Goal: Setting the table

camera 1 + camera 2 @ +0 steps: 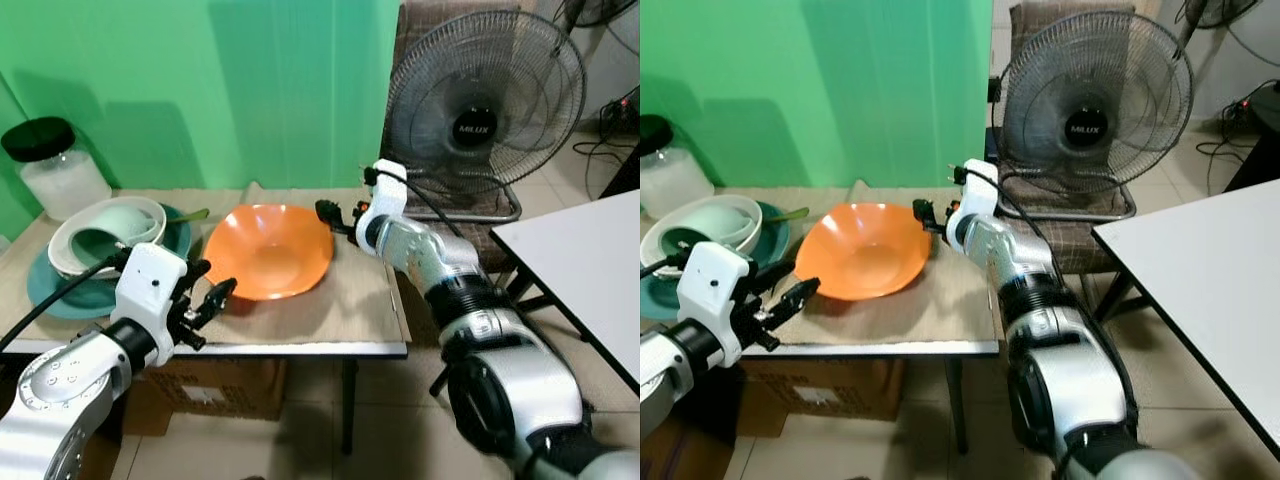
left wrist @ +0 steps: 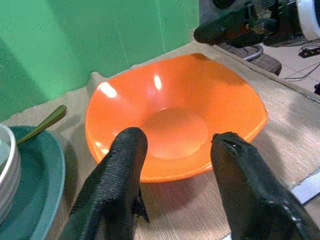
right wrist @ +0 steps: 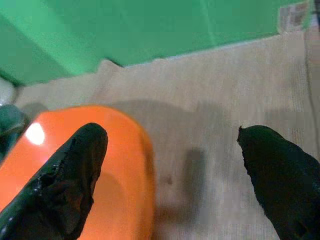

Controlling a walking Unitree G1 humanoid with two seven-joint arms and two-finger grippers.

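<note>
Low in the frame, the left claw [image 1: 210, 300] hung with fingers apart just short of the bowl's near rim, holding nothing. The orange bowl [image 1: 270, 250] sat mid-frame on the surface [image 1: 360, 310], upright and empty. It looked like light, stiff plastic, glossy and likely slippery; the thin flared rim seemed the best hold, pinched at the edge. Beyond it, the right claw [image 1: 335, 214] hovered spread at the far rim's right corner. Stacked dishes [image 1: 100, 240] stood at left.
</note>
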